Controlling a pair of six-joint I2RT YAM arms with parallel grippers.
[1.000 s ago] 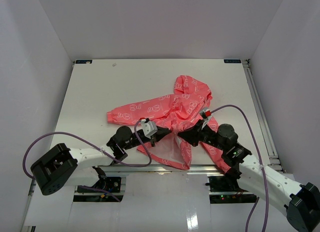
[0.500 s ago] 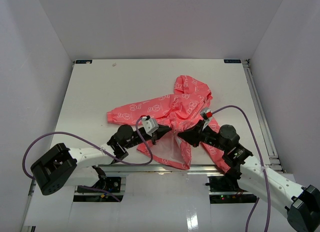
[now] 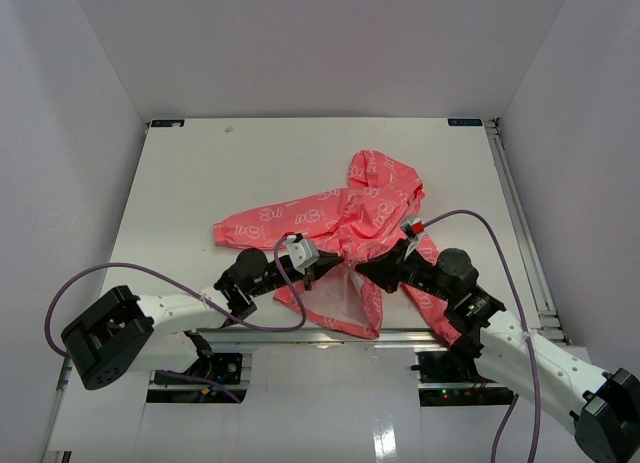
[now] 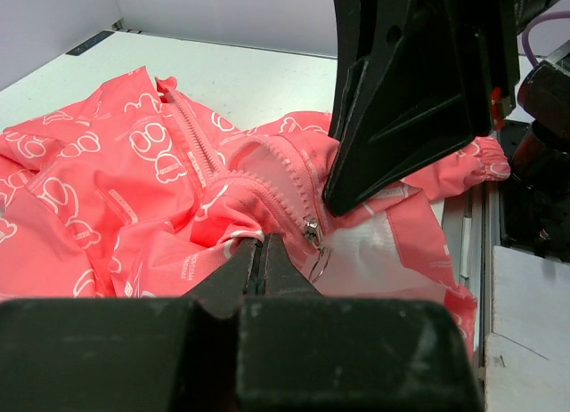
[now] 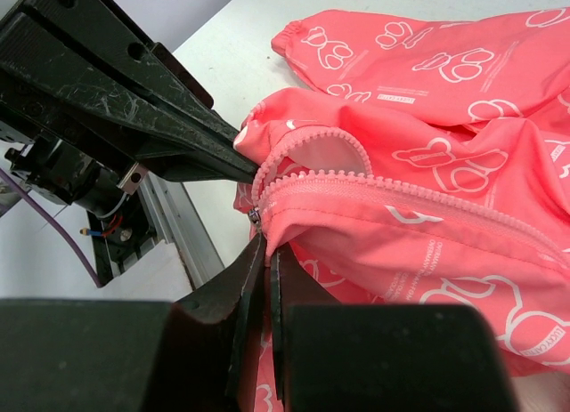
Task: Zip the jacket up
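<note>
Top external: rumpled coral-pink jacket point(image 3: 350, 218), unzipped.

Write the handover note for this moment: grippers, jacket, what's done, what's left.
Left gripper: shut on the jacket, pinching fabric beside the lower end of the zipper.
Right gripper: shut, tips right at the slider; whether it has the pull is unclear.
The jacket lies crumpled on the table near the arms, hood on the far side, front open, white lining showing.
Done: both grippers are at the zipper's lower end.
Left: draw the slider up to the collar, probably with the left gripper keeping the hem taut.
</note>
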